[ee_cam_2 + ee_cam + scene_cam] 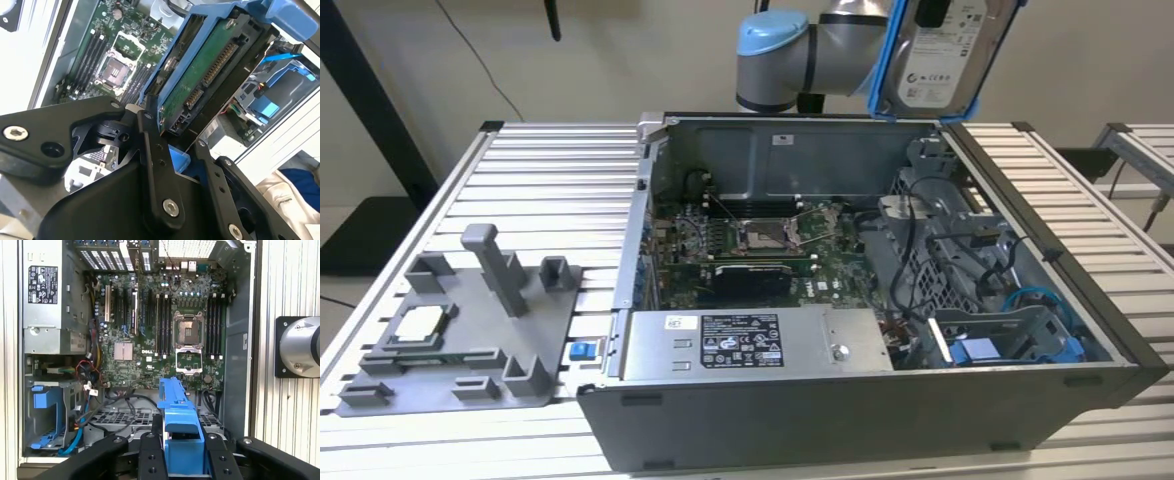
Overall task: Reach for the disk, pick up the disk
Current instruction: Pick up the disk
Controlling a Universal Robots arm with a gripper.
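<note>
Pick-up step effectively complete: my claw (172, 137) grips the disk (945, 55), held high above the open computer case (1014, 400), so the lift needs only steadiness.

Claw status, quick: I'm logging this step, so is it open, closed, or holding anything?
Claw: closed on the disk, its black fingers clamping the blue-bracketed drive, lifted above the open computer case.
</note>
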